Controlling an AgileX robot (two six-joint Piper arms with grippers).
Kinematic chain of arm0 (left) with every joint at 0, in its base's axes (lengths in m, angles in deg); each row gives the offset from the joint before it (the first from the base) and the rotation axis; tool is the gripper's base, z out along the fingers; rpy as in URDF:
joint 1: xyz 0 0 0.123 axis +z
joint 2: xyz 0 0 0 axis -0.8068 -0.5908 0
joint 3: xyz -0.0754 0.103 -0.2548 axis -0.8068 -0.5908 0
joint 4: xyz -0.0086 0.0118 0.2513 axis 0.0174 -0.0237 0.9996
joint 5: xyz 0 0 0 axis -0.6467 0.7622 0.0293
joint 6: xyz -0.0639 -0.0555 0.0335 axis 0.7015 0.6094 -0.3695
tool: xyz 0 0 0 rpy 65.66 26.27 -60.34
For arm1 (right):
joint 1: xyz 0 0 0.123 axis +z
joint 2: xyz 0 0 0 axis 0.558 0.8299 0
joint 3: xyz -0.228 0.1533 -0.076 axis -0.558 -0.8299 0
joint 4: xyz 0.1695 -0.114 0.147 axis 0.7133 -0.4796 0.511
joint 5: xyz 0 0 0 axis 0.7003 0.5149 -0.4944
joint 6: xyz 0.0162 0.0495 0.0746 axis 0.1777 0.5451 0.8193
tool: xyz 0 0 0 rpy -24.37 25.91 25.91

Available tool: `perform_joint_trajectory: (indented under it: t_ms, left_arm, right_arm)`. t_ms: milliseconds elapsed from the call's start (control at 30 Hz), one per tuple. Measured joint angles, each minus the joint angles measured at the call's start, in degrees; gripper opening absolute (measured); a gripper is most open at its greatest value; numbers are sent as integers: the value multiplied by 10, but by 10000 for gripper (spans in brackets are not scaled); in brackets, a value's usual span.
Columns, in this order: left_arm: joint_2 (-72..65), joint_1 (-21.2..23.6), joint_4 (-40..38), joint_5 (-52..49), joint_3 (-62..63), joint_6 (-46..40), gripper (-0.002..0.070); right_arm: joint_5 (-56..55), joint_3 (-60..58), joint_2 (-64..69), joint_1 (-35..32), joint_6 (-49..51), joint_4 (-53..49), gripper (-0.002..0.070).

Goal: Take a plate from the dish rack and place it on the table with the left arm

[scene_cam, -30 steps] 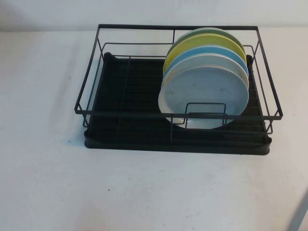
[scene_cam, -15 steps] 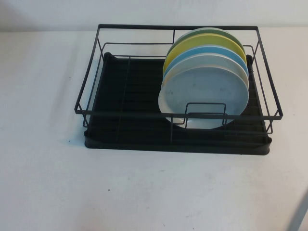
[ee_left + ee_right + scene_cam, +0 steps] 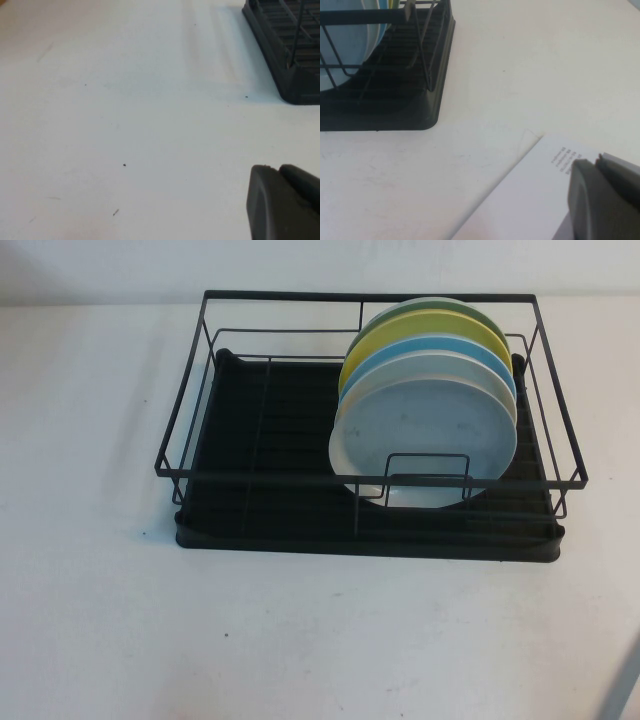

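The black wire dish rack (image 3: 250, 470) stands mid-table with several plates upright in its right half. The pale grey plate (image 3: 430, 430) is the front one, behind a small wire loop. Behind it stand a whiter plate (image 3: 425, 366), a light blue plate (image 3: 450, 348), a yellow one (image 3: 420, 330) and a green one (image 3: 445, 308). Neither arm shows in the high view. My left gripper (image 3: 277, 169) is shut and empty, low over the white table (image 3: 125, 125), apart from the rack's corner (image 3: 290, 55). My right gripper (image 3: 596, 160) is shut and empty beside the rack's other corner (image 3: 405, 85).
A white printed sheet (image 3: 530, 200) lies on the table under the right gripper. A bluish plate (image 3: 345, 50) shows through the rack wires in the right wrist view. A grey strip (image 3: 625, 690) crosses the high view's bottom right corner. Bare table (image 3: 300, 640) lies in front of the rack.
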Motion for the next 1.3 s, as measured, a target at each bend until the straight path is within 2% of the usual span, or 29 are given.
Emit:
perform_joint_trajectory:
  t_ms: [133,233,400,500,600,700,867,967,1100,1167,1300]
  left_arm:
    - [0,0,-2,3,0,2,-4]
    - [0,0,-34,27,0,24,-4]
    - [0,0,-139,157,0,145,-4]
    - [0,0,-167,247,0,195,-4]
    - [0,0,-173,318,0,203,-4]
    - [0,0,-174,350,0,191,-4]
    - [0,0,-174,400,0,226,-4]
    - [1,0,-174,336,0,245,-4]
    - [-30,0,-174,117,30,249,-4]
    - [-69,-3,-174,46,74,196,-4]
    - [-172,-31,-195,-70,216,23,-4]
  right_arm:
    - [0,0,0,0,0,0,-18]
    - [0,0,0,0,0,0,-18]
    - [0,0,0,0,0,0,-18]
    - [0,0,0,0,0,0,-18]
    - [0,0,0,0,0,0,-18]
    - [0,0,0,0,0,0,-18]
    - [0,0,0,0,0,0,-18]
    - [0,0,0,0,0,0,-18]
    - [0,0,0,0,0,0,-18]
    - [0,0,0,0,0,0,-18]
    - [0,0,0,0,0,0,-18]
